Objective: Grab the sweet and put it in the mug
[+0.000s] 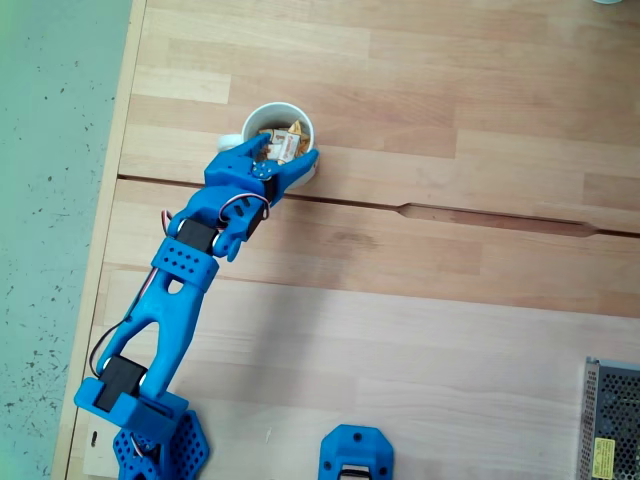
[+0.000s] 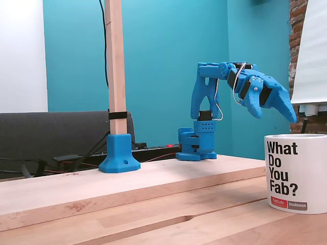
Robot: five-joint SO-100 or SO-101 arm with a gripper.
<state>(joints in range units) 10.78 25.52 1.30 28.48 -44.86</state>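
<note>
While fingers (image 1: pixel 283 160) overlap its rim, the mug (image 1: pixel 262 115) holds sweets (image 1: pixel 292 138).

The pincer (image 1: pixel 283 152) covers part of the mug (image 1: pixel 262 113) mouth, and the mug (image 2: pixel 296 173) is cropped at right.

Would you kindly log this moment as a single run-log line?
stage: release over mug | gripper: open, above mug | sweet: inside the mug | table: wooden
</note>
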